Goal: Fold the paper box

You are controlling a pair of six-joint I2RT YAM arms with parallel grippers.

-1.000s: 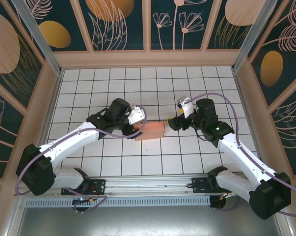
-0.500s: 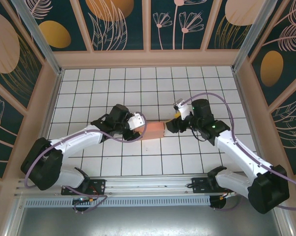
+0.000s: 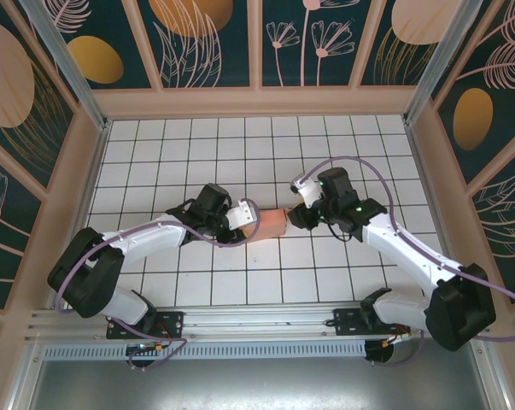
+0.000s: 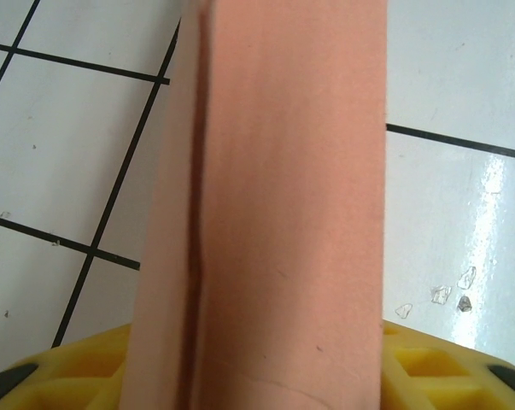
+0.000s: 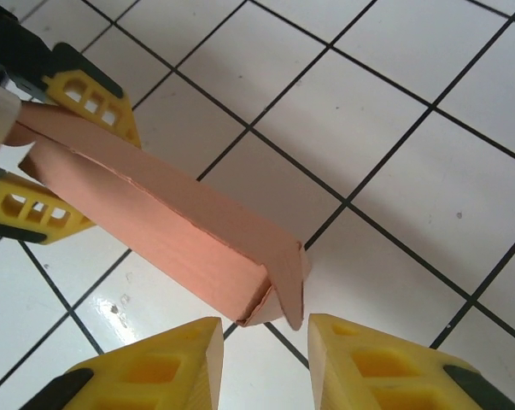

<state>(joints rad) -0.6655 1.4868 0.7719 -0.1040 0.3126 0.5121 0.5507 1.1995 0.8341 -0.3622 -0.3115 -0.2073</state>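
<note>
The paper box [image 3: 272, 224], a salmon-pink folded slab, lies mid-table between my two grippers. My left gripper [image 3: 247, 217] is at its left end. In the left wrist view the paper box [image 4: 283, 196] runs up the middle with a seam down its left side, and the left gripper [image 4: 257, 331] is shut on it, yellow fingers [image 4: 445, 367] against both sides. My right gripper [image 3: 294, 214] is at the right end. There the paper box [image 5: 180, 231] ends in a loose flap [image 5: 289, 282] reaching just between the tips of the open right gripper [image 5: 264, 329], touching neither finger.
White tiled floor [image 3: 240, 162] with black grid lines lies all around. Wooden-framed patterned walls [image 3: 257, 94] enclose the back and both sides. A metal rail [image 3: 257, 320] runs along the near edge by the arm bases.
Both grippers have closed in on the box ends, the left from the left, the right from the right. Both pairs of jaws have narrowed, the left onto the box.
</note>
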